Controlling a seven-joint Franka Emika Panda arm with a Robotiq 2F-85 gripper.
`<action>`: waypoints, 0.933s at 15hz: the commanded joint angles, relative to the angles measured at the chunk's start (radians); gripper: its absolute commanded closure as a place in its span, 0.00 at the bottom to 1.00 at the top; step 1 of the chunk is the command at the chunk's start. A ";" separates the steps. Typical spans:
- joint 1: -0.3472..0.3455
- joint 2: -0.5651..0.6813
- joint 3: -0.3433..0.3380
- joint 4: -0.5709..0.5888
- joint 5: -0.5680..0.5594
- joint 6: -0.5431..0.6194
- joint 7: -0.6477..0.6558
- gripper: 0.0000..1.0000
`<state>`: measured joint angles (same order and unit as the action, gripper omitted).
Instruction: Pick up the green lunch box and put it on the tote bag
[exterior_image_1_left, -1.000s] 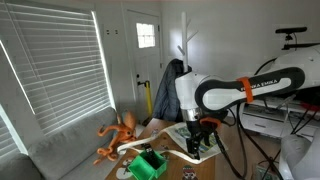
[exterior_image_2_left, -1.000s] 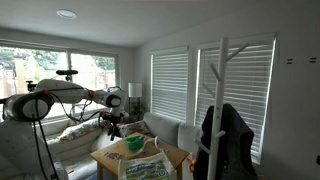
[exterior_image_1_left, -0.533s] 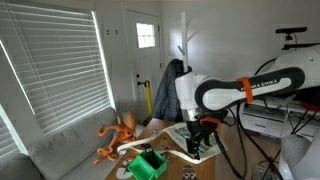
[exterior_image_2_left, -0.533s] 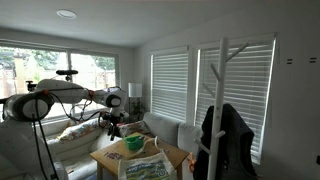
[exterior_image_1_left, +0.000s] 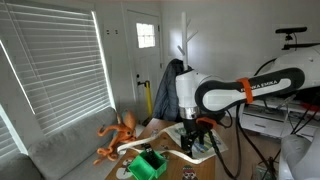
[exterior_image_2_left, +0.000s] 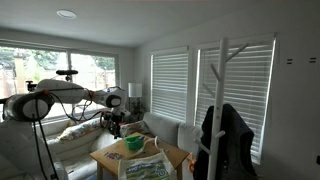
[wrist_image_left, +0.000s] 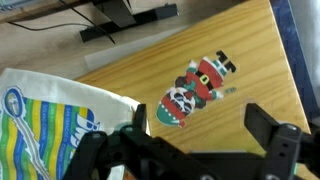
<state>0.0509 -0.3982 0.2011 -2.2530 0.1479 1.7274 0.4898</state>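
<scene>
Green plastic marks the target: the green lunch box (exterior_image_1_left: 150, 163) sits on the table (wrist_image_left: 240, 50), left of and nearer than the gripper (exterior_image_1_left: 200, 137) in an exterior view, and only partly in the wrist view. The jaws are spread and empty, hovering beside the tote bag (wrist_image_left: 45, 110). The box's long axis is too small to judge.
</scene>
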 joint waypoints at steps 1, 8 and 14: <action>-0.017 0.043 0.028 0.012 -0.030 0.185 0.107 0.00; 0.029 0.262 0.025 0.126 -0.021 0.124 0.068 0.00; 0.040 0.301 -0.007 0.153 -0.018 0.124 0.050 0.00</action>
<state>0.0723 -0.0982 0.2128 -2.1017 0.1320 1.8540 0.5383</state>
